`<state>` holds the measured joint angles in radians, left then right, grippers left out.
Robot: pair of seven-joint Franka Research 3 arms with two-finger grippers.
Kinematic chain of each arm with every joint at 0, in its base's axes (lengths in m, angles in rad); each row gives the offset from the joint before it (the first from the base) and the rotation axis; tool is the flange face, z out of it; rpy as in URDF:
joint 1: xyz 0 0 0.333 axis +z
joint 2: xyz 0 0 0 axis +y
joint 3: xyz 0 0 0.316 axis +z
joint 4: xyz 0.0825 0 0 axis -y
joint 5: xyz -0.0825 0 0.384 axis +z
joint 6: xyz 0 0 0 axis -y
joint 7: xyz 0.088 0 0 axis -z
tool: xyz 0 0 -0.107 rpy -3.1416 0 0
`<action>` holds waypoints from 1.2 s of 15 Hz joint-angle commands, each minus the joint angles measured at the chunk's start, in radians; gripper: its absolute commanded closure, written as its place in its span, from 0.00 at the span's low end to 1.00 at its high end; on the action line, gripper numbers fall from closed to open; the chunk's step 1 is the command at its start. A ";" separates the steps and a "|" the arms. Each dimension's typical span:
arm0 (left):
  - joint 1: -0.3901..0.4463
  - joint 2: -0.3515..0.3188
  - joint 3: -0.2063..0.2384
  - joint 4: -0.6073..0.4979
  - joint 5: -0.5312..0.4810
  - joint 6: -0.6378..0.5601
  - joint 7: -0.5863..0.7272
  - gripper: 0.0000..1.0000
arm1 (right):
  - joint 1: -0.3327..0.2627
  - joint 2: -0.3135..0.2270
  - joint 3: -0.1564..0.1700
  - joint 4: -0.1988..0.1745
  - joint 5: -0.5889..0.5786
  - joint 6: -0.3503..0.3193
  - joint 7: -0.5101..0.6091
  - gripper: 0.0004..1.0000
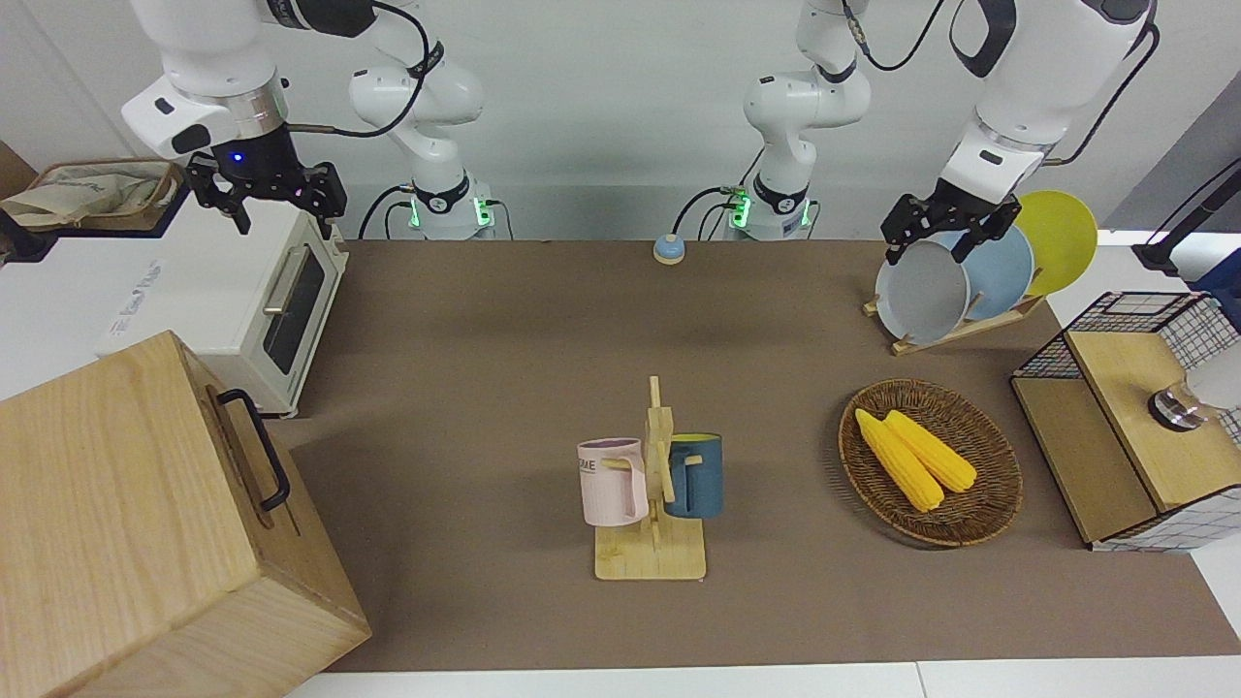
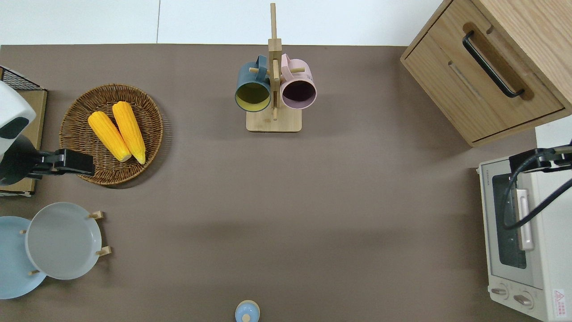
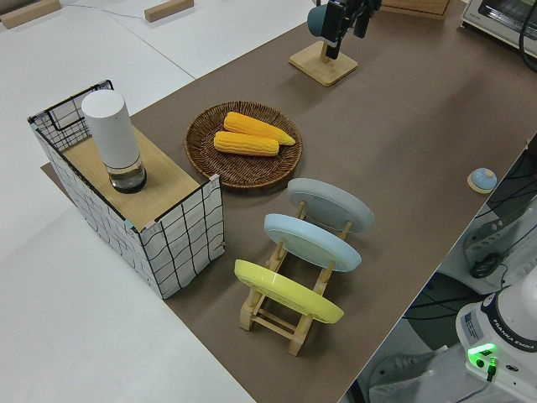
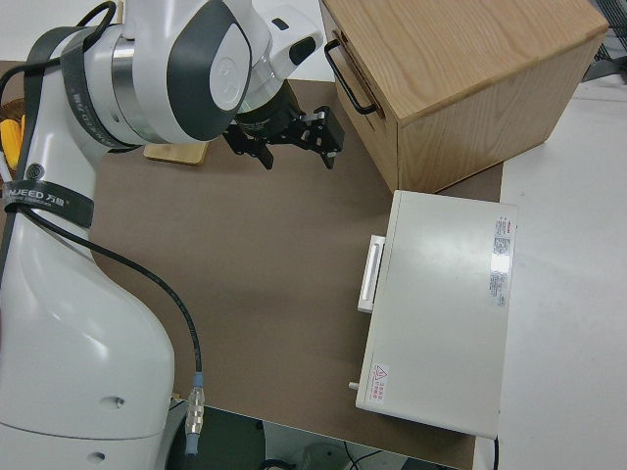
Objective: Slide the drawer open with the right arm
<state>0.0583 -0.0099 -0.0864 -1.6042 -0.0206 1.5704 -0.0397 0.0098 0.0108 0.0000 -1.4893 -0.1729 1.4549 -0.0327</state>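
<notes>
Brown table [image 2: 357, 201] carries basket [image 2: 71, 134], mug stand [image 2: 274, 121].

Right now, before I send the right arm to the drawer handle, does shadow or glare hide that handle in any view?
Front view: drawer handle dark against pale wood, evenly lit, no glare. Overhead view: handle crisp, with a soft shadow in its recess. Right side view: handle plain, but the right arm's upper links fill much of the picture; the right gripper still shows. Left side view: not shown.

The light-wood drawer [image 2: 485, 85] sits shut in its box, black bar handle [image 2: 491, 64] untouched.
</notes>
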 commanded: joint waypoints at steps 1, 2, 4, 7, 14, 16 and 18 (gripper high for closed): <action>-0.005 -0.010 0.005 -0.005 0.011 -0.012 0.007 0.00 | 0.001 0.024 0.050 0.012 -0.115 0.047 -0.019 0.02; -0.005 -0.010 0.005 -0.005 0.011 -0.012 0.007 0.00 | 0.001 0.026 0.073 0.003 -0.166 0.059 -0.007 0.02; -0.005 -0.010 0.005 -0.005 0.011 -0.012 0.007 0.00 | -0.001 0.041 0.125 -0.006 -0.244 0.056 0.075 0.02; -0.005 -0.010 0.005 -0.005 0.011 -0.012 0.007 0.00 | 0.001 0.047 0.195 -0.052 -0.365 0.053 0.158 0.02; -0.005 -0.010 0.005 -0.005 0.011 -0.012 0.007 0.00 | 0.059 0.080 0.264 -0.157 -0.654 0.061 0.341 0.02; -0.005 -0.010 0.005 -0.005 0.011 -0.013 0.007 0.00 | 0.065 0.092 0.265 -0.163 -0.704 0.064 0.347 0.02; -0.005 -0.010 0.005 -0.005 0.011 -0.012 0.007 0.00 | 0.070 0.101 0.268 -0.169 -0.763 0.090 0.347 0.02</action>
<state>0.0583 -0.0099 -0.0864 -1.6042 -0.0206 1.5703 -0.0397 0.0794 0.1035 0.2628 -1.6368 -0.8528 1.5031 0.2913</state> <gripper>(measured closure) 0.000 0.013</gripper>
